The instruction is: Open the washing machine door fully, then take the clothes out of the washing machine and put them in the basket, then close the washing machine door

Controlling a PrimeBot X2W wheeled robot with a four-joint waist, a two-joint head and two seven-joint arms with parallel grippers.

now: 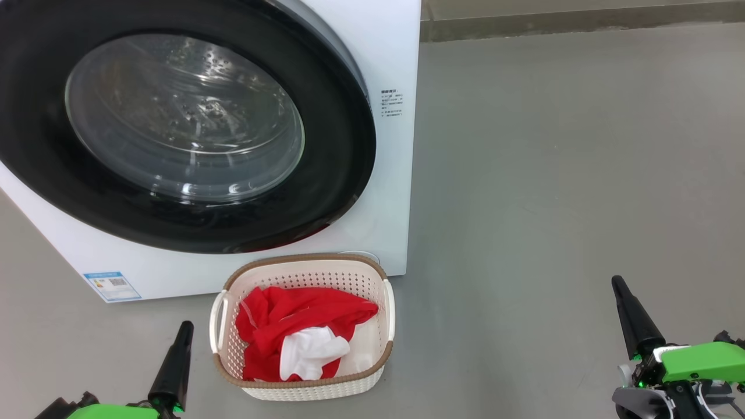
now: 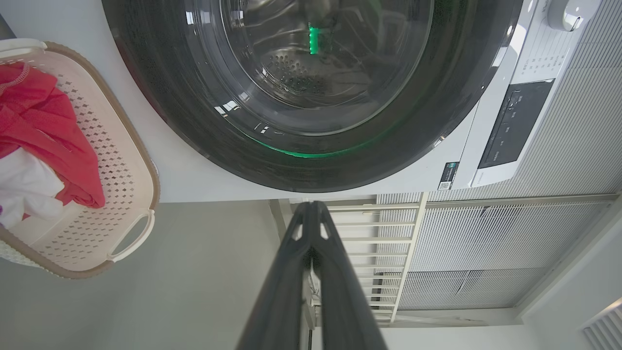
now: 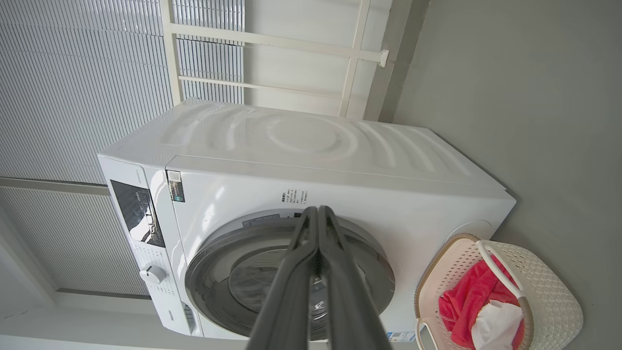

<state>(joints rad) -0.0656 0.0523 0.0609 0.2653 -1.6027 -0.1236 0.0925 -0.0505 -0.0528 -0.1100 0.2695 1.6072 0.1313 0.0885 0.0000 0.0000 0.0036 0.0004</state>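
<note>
Position against the washing machine was what any coming move would turn on. The washing machine door lay flat against the machine's front with no gap showing along its black rim, so I judged it closed. Being round, it offered no long axis to line up on. The basket stood on the floor just in front of the machine, under the door's lower edge. The clothes lay heaped inside it, red with a white fold on top. Through the door the drum looked bare, as far as the reflections allowed.

The left gripper hung low in front of the machine, near the corner with the blue sticker. Its two fingers were pressed together on nothing, and in the left wrist view the door lay straight ahead of them. The right gripper sat well off past the machine's right side, over the floor, likewise clenched and empty. The left arm was the nearer to the door. By my reading all three steps were done. The only call left would be a check press on the door's rim, best made from the left.
</note>
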